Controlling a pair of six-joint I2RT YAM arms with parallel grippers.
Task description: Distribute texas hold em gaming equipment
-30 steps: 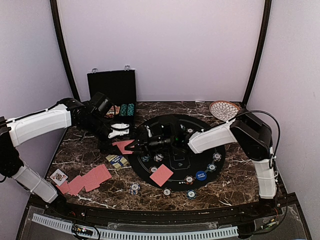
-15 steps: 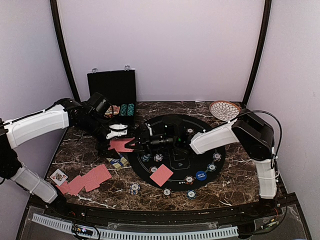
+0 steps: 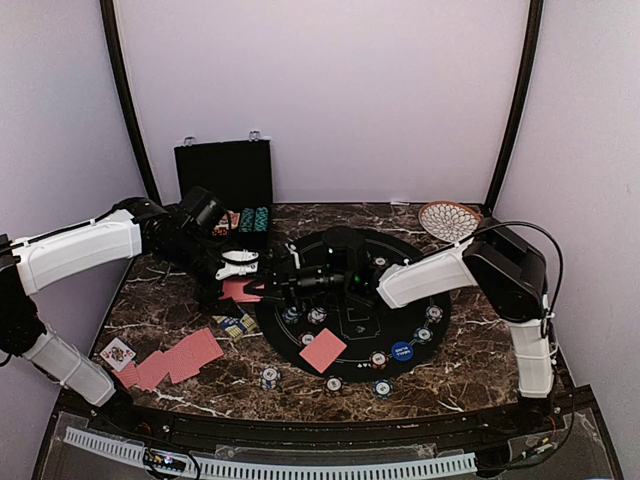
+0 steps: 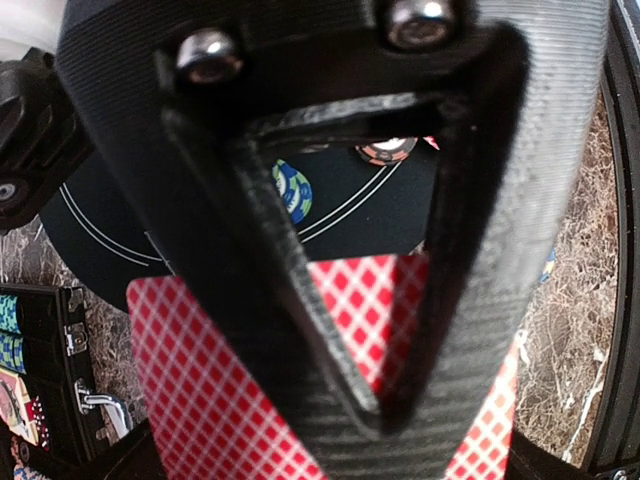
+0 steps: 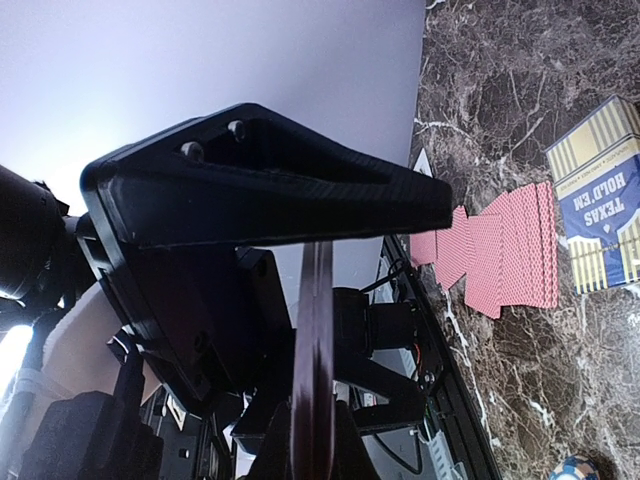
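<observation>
1. The dark marbled table (image 3: 480,350) carried the whole spread, with the large round black mat (image 3: 350,318) at its middle. I judged the step in hand to be a hand-over of cards between the arms, above the mat's left edge.
2. The right gripper (image 3: 272,287) reached across the mat, its jaws pressed together on a thin packet of red-backed cards (image 3: 240,290). The right wrist view showed that packet (image 5: 312,370) edge-on between them.
3. The left gripper (image 3: 240,263) hung just over the packet, whose red diamond back (image 4: 200,400) filled its own view. Its claw was spread, not pinching.
4. Done well, the left claw would take only the top card, at the free edge away from the right fingers. It would slide that card off flat, not lift it, so that no second card dragged along. The right grip would need to hold firm until the pinch was sure.
5. A single red-backed card (image 3: 322,350) lay on the mat's near part, and a fan of red-backed cards (image 3: 180,358) lay near the left corner. A fresh card probably belonged apart from both.
6. A blue and yellow striped card box (image 3: 233,322) sat just nearer than the grippers, and stripe-edged poker chips (image 3: 378,359) ringed the mat's near rim. A low sweep risked knocking them.
</observation>
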